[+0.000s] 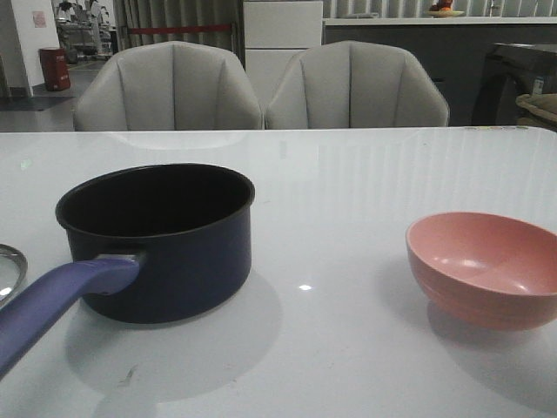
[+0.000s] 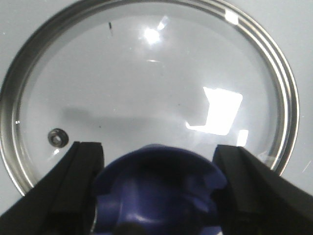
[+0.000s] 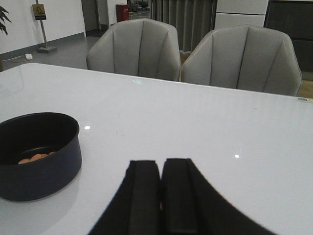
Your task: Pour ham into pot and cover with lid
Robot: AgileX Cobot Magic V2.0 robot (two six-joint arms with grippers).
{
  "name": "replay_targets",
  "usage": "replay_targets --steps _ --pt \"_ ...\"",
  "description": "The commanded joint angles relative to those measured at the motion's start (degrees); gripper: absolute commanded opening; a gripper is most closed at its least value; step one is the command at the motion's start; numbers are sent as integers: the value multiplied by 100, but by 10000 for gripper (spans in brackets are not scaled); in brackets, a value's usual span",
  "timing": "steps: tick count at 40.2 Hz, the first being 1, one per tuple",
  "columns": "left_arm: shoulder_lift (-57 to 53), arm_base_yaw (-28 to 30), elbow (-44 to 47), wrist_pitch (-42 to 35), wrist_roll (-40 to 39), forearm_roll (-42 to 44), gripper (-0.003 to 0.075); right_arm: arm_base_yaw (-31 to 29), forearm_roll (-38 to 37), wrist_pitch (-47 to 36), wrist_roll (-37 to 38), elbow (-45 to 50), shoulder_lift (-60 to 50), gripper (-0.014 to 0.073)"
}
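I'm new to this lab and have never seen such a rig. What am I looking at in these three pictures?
A two-armed table robot took them. The front view looks forward over the white table: a dark pot with a long handle and an empty pink bowl. The other two come from cameras on the wrists. The left gripper is open, its fingers either side of the blue knob of a glass lid lying on the table. The right gripper is shut and holds nothing; its camera shows orange ham bits already in the pot.

Dim, glary (knob (image 2: 159, 188) perhaps blurred)
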Motion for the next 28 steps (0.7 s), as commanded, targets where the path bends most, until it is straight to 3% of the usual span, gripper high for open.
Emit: replay_targets --steps 1,15,28 --pt "-131 2 -64 22 1 -161 269 6 32 -454 -26 -157 38 139" --pt "-142 2 -116 248 1 -180 269 6 32 -454 -26 -157 38 139" --pt "-212 2 -779 1195 32 -165 268 6 32 -454 -26 -157 38 139"
